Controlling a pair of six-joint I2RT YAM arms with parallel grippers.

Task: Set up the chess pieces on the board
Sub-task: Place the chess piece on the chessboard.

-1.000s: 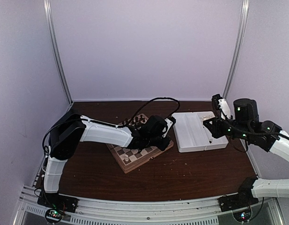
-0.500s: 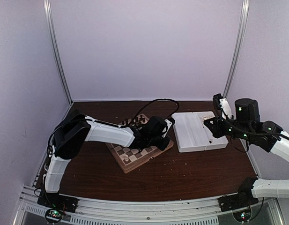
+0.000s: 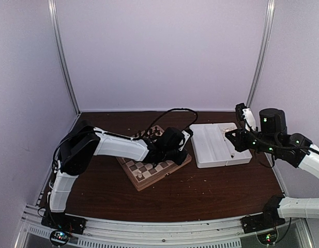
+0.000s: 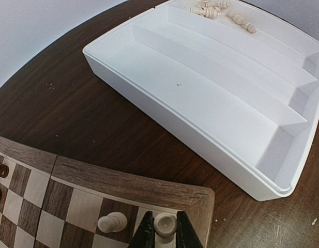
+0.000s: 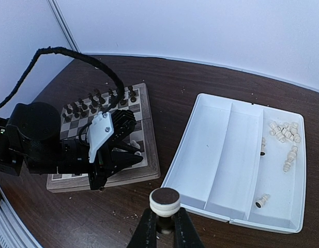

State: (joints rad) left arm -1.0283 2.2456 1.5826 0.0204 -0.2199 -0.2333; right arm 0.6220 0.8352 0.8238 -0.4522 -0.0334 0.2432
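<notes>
The board (image 4: 123,183) lies left of centre on the table, with dark figures (image 5: 97,101) along its far rows. My left gripper (image 4: 165,223) is low over the board's corner square nearest the tray, shut on a cream-white chess piece (image 4: 165,226) that stands upright there. A second cream piece (image 4: 112,222) stands one square to the left. My right gripper (image 5: 165,214) hovers above the table by the tray's near edge, shut on another cream chess piece (image 5: 165,202), its dark felt base facing the camera. In the top view the left gripper (image 3: 176,155) is at the board's right edge.
A white tray (image 5: 221,155) with three long compartments sits right of the board (image 3: 149,173). Several loose cream pieces (image 5: 284,133) lie at the far end of its right compartment, and one more (image 5: 261,200) lies near its front. Small crumbs dot the dark wooden table.
The left arm's elbow shifted slightly to the right early in the second. Both grippers stay where they were, still shut on their pieces.
</notes>
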